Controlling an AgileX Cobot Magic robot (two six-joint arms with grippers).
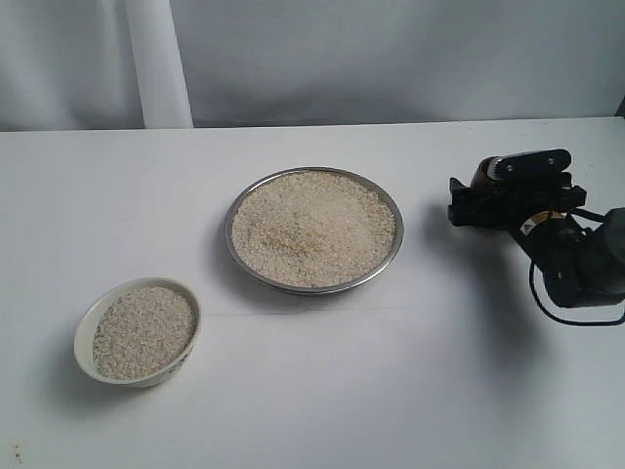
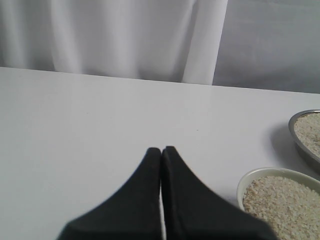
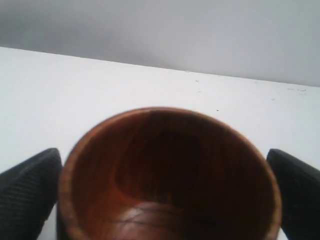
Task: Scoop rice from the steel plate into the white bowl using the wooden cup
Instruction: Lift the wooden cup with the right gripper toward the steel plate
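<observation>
While its fingers [image 3: 30, 195] stand spread wide, the right tool [image 3: 163, 155] brackets the cup [image 3: 170, 175] near the desk's [image 1: 439, 391] right edge. One finger shows on either side of the wooden wall, and no squeeze on it can be made out. The cup sits upright, mouth up, its dark inside bare of grains.

Everything the coming move turns on lies one way from here: toward the left edge. The plate [image 1: 314, 289] rests at the middle of the desk, well apart from the tool, heaped with rice [image 1: 312, 227] almost to its rim. Beyond it, toward the left edge and the corner away from the curtain [image 1: 156, 59], stands the bowl [image 1: 137, 379], itself filled with rice close to the brim.

The line from cup to plate to bowl thus runs leftward and slants away from the curtain side. The right arm is plainly the nearer one to both cup and plate. On this reading, the fingers must first close on the cup, then carry it left and tip its upright axis over to bite into the heap.

The left tool [image 2: 161, 152], closed tight and holding nothing, hangs over bare desk with the bowl near it, out of the exterior view.
</observation>
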